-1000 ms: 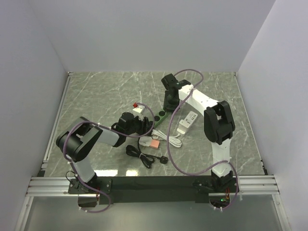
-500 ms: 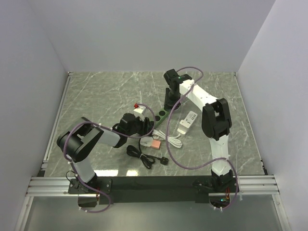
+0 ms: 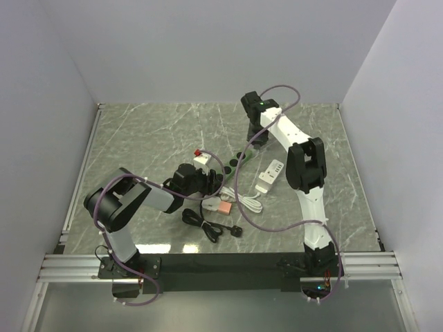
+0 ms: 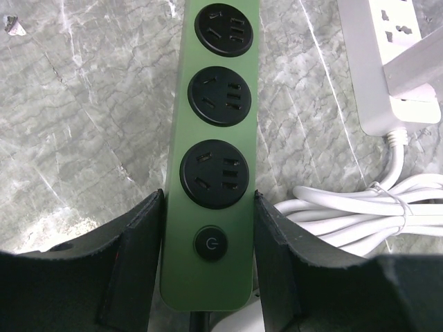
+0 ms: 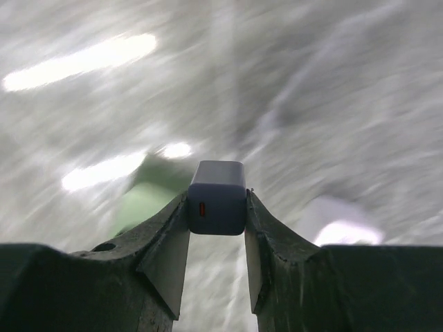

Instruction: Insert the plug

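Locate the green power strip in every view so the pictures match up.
Top external: green strip mid-table, slanting up-right.
Left wrist: centre, running bottom to top.
Right wrist: blurred green patch left of the held plug, probably it.
Landmark: white strip, to its right in the first two.

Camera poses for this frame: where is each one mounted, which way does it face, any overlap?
Top external: fixed above and behind the bases, looking down on the table; both arms show.
Left wrist: on the left arm, looking down on the green power strip; its jaws hold the switch end.
Right wrist: on the right arm, facing blurred tabletop; its jaws clamp the plug.
Shared: top and left wrist both show that strip and the white power strip.
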